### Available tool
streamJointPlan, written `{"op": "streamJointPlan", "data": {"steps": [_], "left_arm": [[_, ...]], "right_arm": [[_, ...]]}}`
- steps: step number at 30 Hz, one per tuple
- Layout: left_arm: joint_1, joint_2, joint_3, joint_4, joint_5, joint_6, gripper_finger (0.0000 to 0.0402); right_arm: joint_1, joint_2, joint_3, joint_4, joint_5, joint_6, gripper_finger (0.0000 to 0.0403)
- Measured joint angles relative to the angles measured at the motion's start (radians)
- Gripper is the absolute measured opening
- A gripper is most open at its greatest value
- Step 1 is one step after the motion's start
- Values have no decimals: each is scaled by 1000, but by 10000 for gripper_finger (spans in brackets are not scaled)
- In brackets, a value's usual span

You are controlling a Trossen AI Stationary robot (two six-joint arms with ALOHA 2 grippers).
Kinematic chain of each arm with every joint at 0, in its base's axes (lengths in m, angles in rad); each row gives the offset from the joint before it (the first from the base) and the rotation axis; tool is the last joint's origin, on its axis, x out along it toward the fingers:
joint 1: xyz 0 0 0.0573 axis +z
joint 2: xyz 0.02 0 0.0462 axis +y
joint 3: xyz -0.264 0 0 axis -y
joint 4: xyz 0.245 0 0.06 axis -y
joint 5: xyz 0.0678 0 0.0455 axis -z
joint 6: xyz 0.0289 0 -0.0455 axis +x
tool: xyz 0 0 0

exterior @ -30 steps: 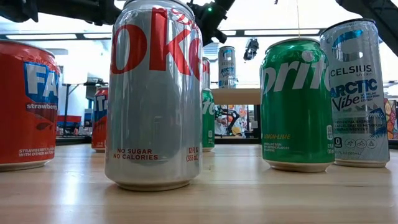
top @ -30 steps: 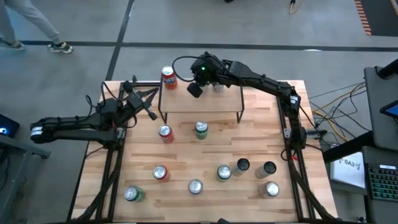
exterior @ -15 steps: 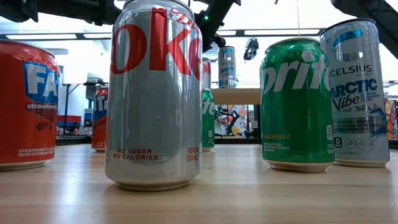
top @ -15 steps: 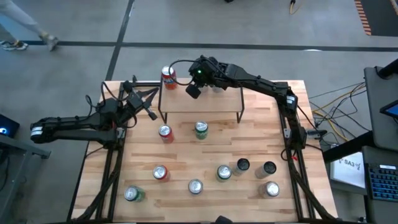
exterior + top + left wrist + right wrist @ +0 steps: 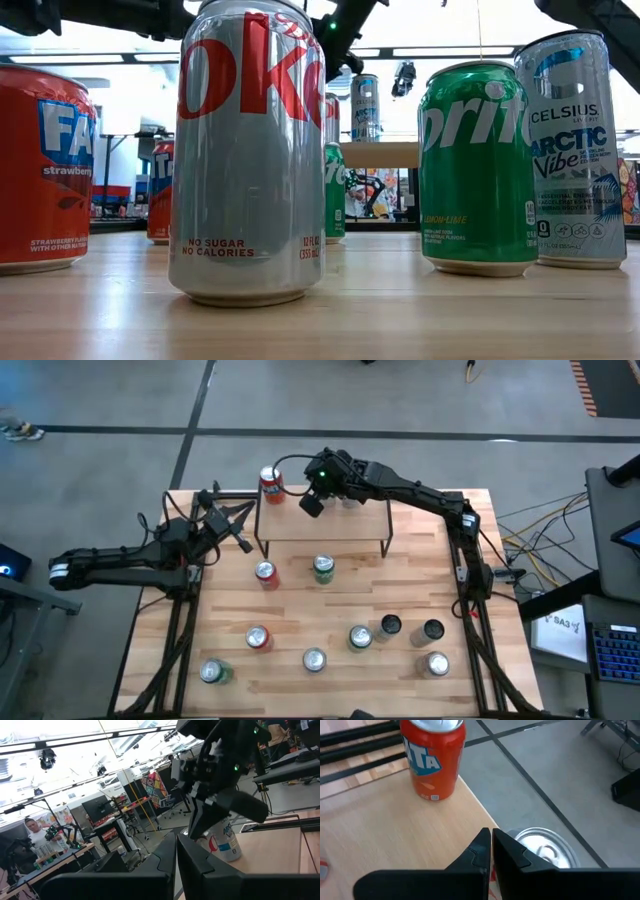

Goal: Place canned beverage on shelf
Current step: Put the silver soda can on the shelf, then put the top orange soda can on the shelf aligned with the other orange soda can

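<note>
The shelf, a light-wood board on black legs, stands at the table's far middle. An orange Fanta can stands upright on its far left corner. A white and blue Celsius can stands on it farther right, under my right arm. My right gripper hovers shut above the shelf's far left part, between the two cans, holding nothing. My left gripper waits shut at the table's left, raised and pointing toward the shelf.
Several cans stand on the table near of the shelf, among them a red one, a green one and a silver Diet Coke. A silver can top shows past the wood edge by my right fingertips.
Both grippers have kept their places and stayed shut, and the cans have not moved. A person on the floor beyond the table's far left has walked almost out of view.
</note>
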Motion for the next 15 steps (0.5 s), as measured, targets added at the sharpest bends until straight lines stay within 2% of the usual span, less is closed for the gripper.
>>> {"op": "streamJointPlan", "data": {"steps": [8,12,15], "left_arm": [[0,5,1,19,6,-4,0],[0,23,2,18,96,-30,0],[-1,42,3,29,161,-68,0]], "right_arm": [[47,-68,10,-22,1,-70,9],[116,-117,-2,-28,-2,-136,9],[169,-166,-64,-11,-4,-174,9]]}}
